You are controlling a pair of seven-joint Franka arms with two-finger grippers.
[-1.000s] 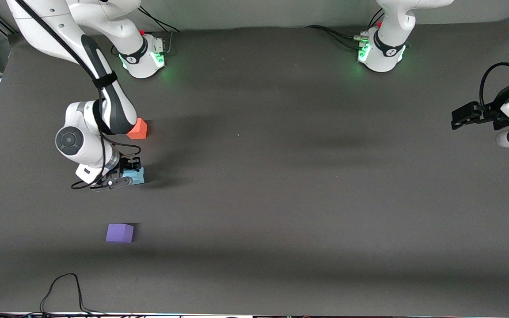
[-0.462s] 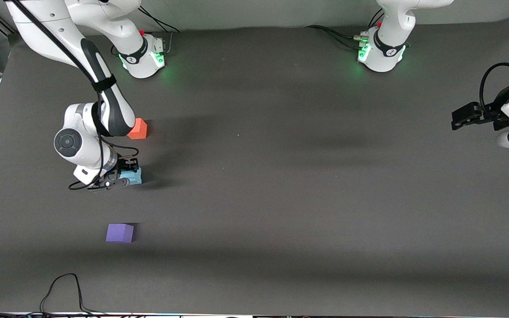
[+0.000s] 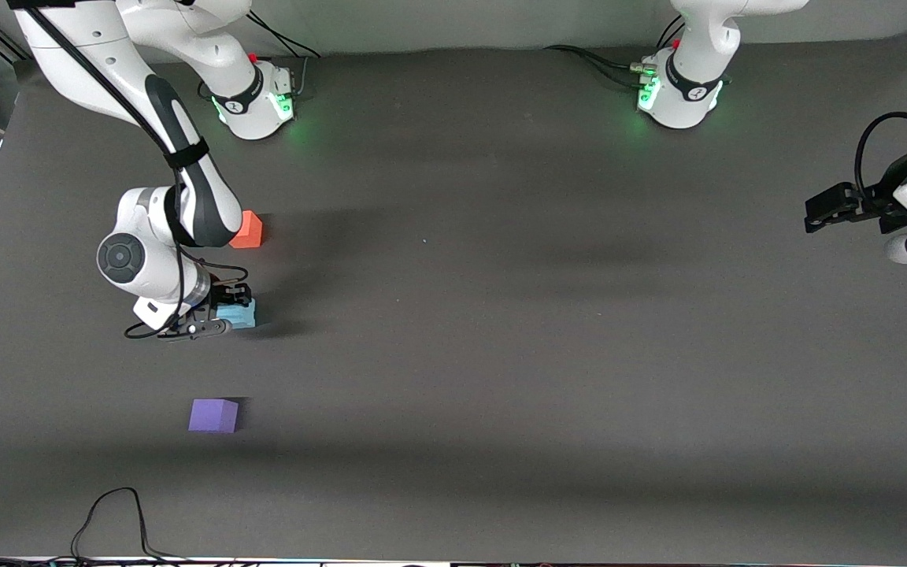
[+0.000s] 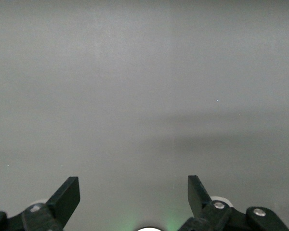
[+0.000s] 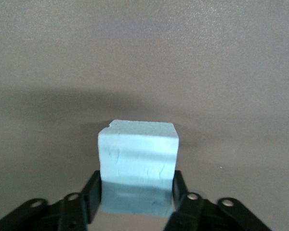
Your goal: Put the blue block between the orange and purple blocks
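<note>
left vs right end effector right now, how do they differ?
The right end effector is opening around the blue block, low between the orange block and purple block; the left end effector is open and holds nothing. The right arm is at work; the left waits at its own end of the table. Both have black fingers.

matt, foam-like blue block (image 5: 137,166) with faint creases and a chipped corner; matt orange block (image 3: 249,231) and purple block (image 3: 213,415); dull grey cloth-like table (image 3: 540,354); glossy white plastic arm shells
</note>
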